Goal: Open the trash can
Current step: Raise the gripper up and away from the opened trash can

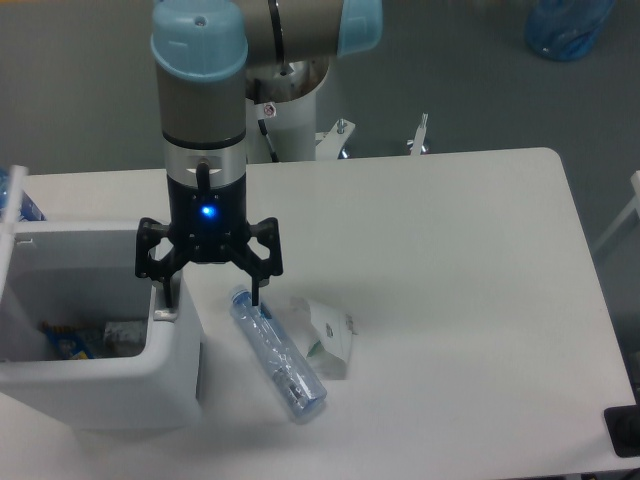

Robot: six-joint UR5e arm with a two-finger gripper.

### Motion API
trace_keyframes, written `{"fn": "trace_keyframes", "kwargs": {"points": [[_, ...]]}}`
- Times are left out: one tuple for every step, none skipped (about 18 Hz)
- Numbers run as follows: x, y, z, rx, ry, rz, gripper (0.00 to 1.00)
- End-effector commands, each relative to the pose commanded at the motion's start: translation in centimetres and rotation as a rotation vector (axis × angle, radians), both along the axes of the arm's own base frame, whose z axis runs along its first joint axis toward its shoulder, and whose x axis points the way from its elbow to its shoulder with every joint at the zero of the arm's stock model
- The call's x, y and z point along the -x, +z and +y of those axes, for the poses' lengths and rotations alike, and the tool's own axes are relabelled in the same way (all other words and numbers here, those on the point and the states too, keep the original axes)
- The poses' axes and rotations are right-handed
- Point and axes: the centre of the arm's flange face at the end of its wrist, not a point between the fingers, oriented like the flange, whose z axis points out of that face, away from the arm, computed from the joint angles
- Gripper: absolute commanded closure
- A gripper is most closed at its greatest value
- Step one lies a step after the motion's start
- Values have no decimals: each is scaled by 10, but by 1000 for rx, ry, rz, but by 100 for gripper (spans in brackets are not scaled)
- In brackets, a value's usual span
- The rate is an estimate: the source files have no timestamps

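The trash can [95,385] sits at the left edge of the table [450,300], its lid [12,195] swung up to stand nearly upright at the far left side, so the inside is exposed and a few scraps of rubbish show at the bottom. The gripper [208,295] hangs tilted over the can's right rim, fingers spread wide and holding nothing; one fingertip is down at the grey tab [163,314] on that rim, apparently touching it, and the other fingertip hangs just right of the can, above the neck of a clear plastic bottle [277,352]. The bottle lies on its side on the table just right of the can, slanting away from it. A crumpled white carton [328,335] lies against the bottle on the side away from the can.
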Motion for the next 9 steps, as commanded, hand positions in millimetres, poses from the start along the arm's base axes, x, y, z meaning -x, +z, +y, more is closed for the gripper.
{"fn": "trace_keyframes", "kwargs": {"points": [[1, 2, 0, -4, 2, 3, 0], [3, 7, -1, -10, -2, 12, 0], [9, 13, -4, -18, 2, 23, 0], [16, 21, -6, -29, 9, 32, 0], [21, 31, -7, -42, 3, 54, 0], [27, 41, -8, -57, -8, 83, 0], [33, 51, -10, -59, -21, 119, 0], [40, 55, -14, -37, -28, 163, 0], [48, 59, -19, -2, -22, 210, 0]]}}
